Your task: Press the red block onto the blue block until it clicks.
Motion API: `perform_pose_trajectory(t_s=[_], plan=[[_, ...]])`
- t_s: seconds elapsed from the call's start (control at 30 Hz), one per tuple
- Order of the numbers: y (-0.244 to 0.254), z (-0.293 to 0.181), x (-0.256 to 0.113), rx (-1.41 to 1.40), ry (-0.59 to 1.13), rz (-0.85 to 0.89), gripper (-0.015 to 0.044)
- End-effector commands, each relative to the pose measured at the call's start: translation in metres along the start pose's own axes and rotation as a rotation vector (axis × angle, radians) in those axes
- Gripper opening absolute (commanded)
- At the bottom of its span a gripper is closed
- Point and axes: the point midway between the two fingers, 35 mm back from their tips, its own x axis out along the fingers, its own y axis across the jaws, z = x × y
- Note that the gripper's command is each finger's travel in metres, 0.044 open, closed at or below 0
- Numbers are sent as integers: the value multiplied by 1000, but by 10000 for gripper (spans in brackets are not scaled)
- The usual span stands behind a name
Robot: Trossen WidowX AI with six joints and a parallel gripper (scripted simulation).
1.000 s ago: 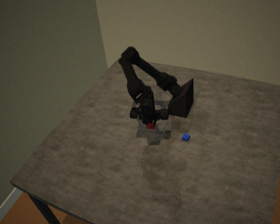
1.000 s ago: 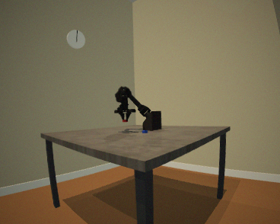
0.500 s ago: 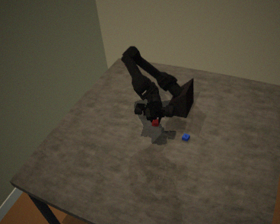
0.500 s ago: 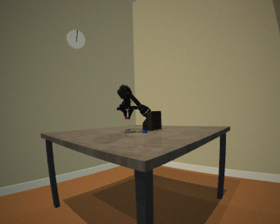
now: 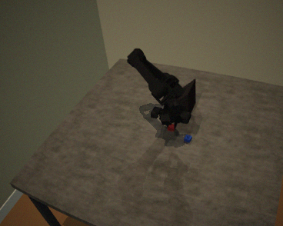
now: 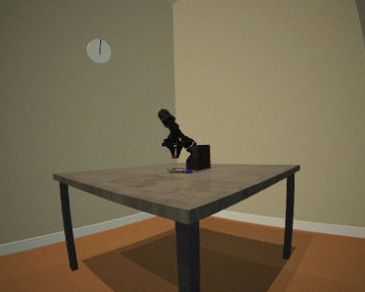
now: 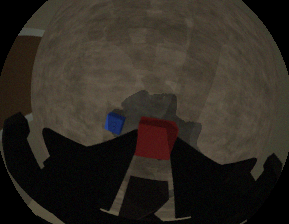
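Overhead, the black WidowX arm (image 5: 158, 88) (image 6: 174, 130) leans above the grey-brown table (image 5: 106, 161) (image 6: 152, 186). Its parallel-jaw gripper (image 5: 171, 124) (image 6: 175, 155) (image 7: 155, 137) is partly closed, pinching the red block (image 5: 171, 127) (image 6: 175, 157) (image 7: 155, 140) clear of the tabletop. Near its shadow, the blue block (image 5: 188, 138) (image 6: 188, 172) (image 7: 114, 123) sits on the table, apart from the red one.

The black arm (image 5: 148, 74) (image 6: 173, 128) reaches out above the tabletop, its gripper (image 5: 171, 126) (image 6: 175, 156) (image 7: 155, 137) pointing downward (fingers clamped, not fully together).
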Motion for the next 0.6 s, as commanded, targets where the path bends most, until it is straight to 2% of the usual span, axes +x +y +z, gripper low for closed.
perform_pose_trajectory(t_s=[0.0,0.57], plan=[[16,-7,7,34,5,2,0],[76,-38,35,188,6,-8,0]])
